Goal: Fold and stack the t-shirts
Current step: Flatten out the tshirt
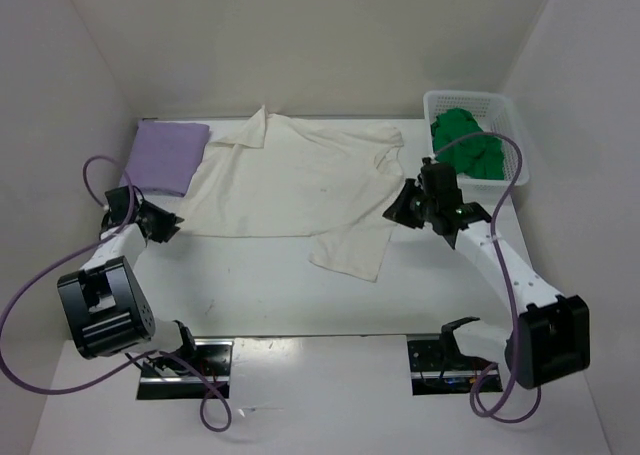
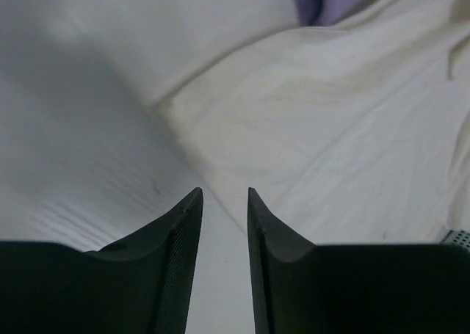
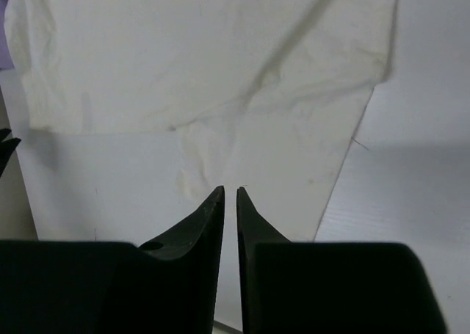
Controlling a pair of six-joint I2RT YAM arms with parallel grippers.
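Note:
The cream-white t-shirt [image 1: 300, 180] lies spread out flat on the table, with one sleeve [image 1: 352, 247] pointing toward the near edge. The lavender-purple t-shirt [image 1: 168, 155] lies folded at the back left, touching the cream shirt's edge. The bright green t-shirt [image 1: 468, 143] is bunched in the white basket [image 1: 505, 110]. My left gripper [image 1: 170, 225] is slightly open and empty, low at the cream shirt's left hem [image 2: 330, 128]. My right gripper [image 1: 398, 210] is shut and empty, well above the shirt's right side near the sleeve [image 3: 294, 165].
White walls close in the table on the left, back and right. The basket stands at the back right corner. Bare table [image 1: 250, 285] lies between the shirt and the arm bases. Purple cables loop beside both arms.

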